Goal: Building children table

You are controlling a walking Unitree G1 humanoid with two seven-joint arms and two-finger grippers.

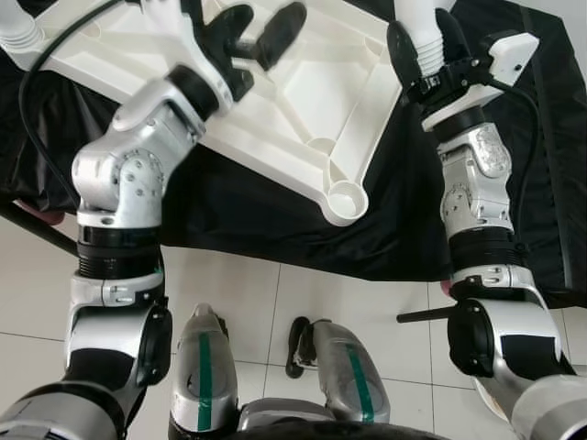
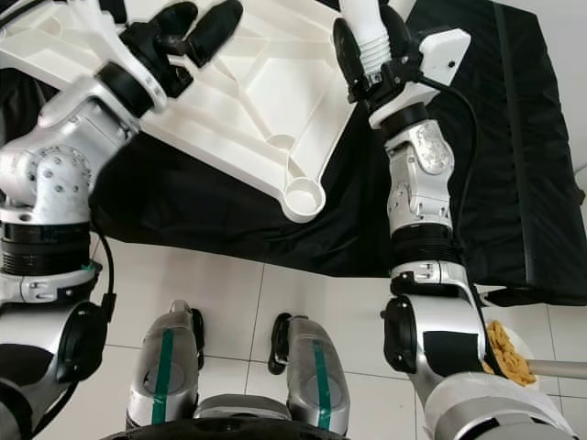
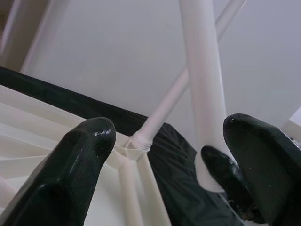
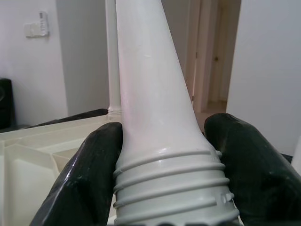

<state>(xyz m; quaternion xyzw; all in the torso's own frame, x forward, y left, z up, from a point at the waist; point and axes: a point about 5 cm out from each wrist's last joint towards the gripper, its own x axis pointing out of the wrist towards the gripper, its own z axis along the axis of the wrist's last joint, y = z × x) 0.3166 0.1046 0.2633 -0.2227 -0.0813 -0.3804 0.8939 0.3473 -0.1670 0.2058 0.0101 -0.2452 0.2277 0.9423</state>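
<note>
Right fingers (image 4: 94, 174) clamp one threaded leg (image 4: 155, 141); left fingers (image 3: 70, 174) spread, empty, over tabletop (image 1: 303, 119).

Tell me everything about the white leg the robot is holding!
The leg is a smooth white plastic tube, wider at its threaded end, where raised ridges wrap around it. The right tool grips it at those threads, one black finger pressing on each side. It stands roughly upright over the upside-down white tabletop, which lies on a black cloth. Whether its end is in a socket yet cannot be seen.
</note>
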